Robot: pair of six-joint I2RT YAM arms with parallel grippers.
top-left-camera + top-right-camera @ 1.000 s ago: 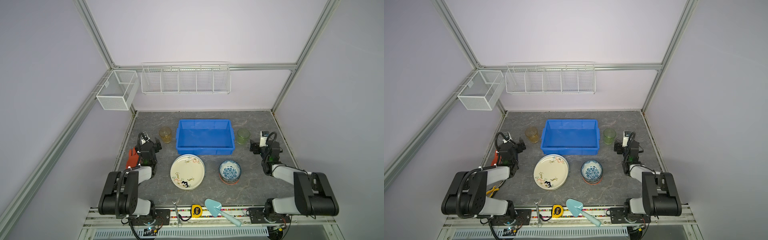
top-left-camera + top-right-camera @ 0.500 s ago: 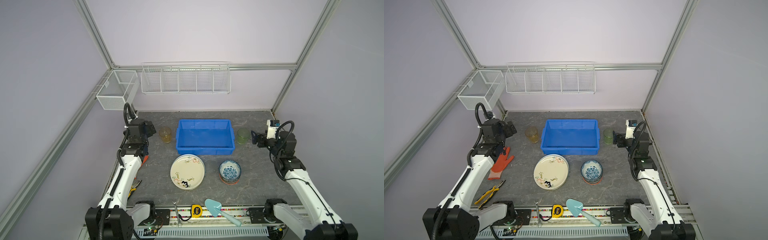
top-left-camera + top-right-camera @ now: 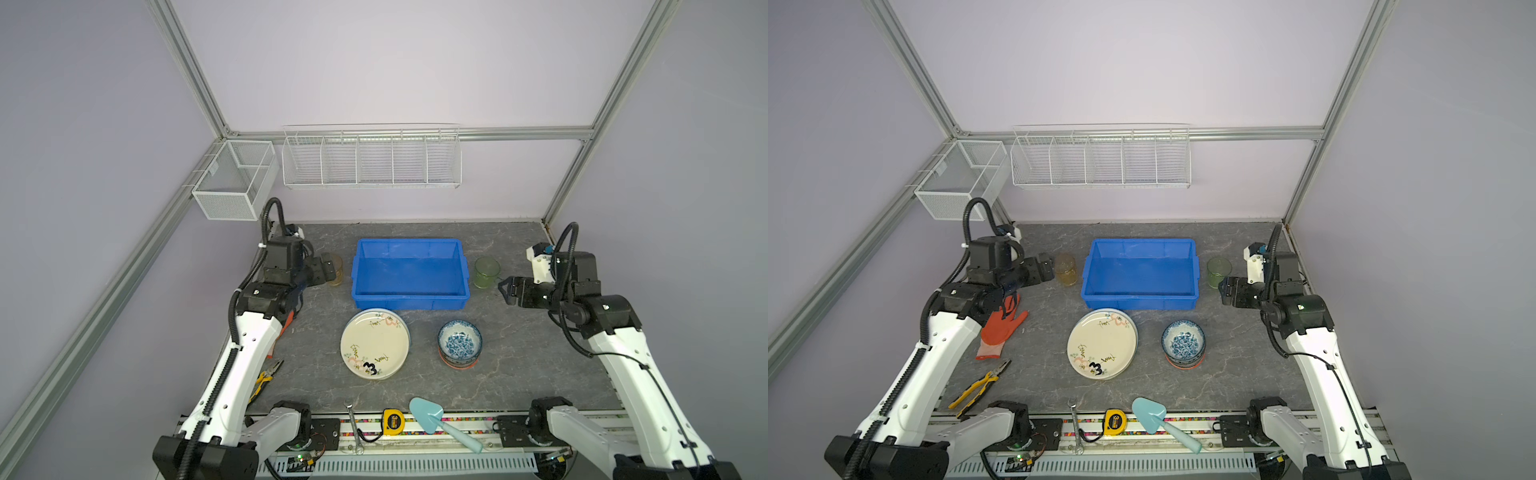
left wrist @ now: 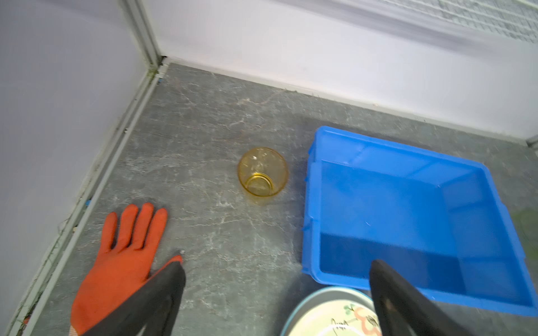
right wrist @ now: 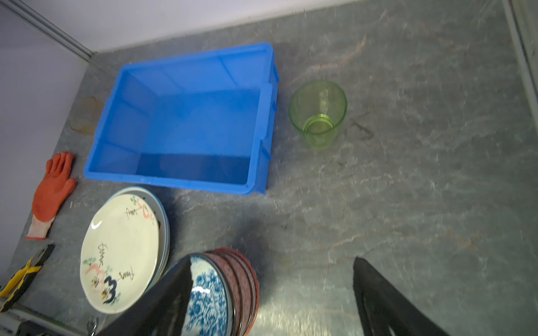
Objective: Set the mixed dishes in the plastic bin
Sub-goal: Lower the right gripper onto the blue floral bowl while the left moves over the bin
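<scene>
Left wrist view: your left gripper (image 4: 276,266), jaws spread wide, faces the amber cup (image 4: 263,174) standing just beside the empty plastic bin (image 4: 378,140); the right gripper (image 5: 272,261), equally wide, faces the green cup (image 5: 318,113), seemingly so each arm takes its nearer cup.

Lilac walls (image 3: 395,62), grey marbled tabletop (image 3: 519,353), white wire baskets (image 3: 371,166).

Even soft light, wrist views blurred w/ motion
</scene>
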